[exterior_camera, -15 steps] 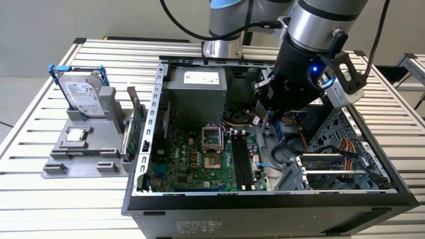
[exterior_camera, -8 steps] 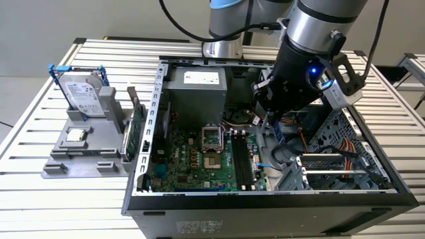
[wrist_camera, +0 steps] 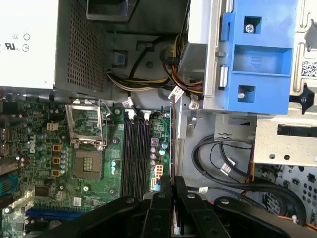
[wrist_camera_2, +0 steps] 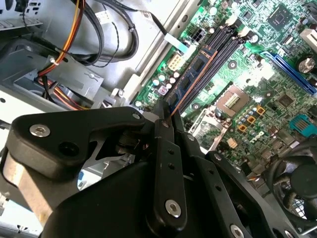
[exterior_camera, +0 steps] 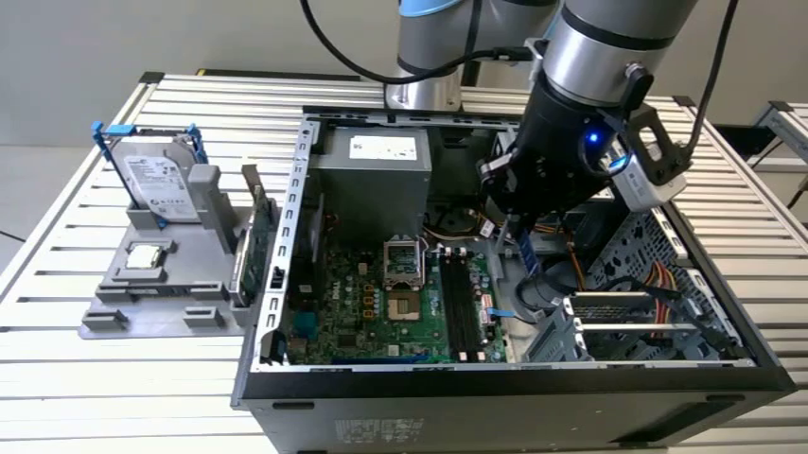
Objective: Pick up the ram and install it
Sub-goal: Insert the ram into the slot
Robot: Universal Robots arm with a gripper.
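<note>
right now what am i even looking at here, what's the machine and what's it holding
It is a robot arm working over an open computer case on a slatted table. The exterior view is taken from off the arm; both wrist views come from cameras riding on the arm, looking down into the case at the green motherboard. The gripper is shut on the ram, a thin memory stick, held to one side of the black memory slots. Beside the case, a grey stand carries a hard drive.
</note>
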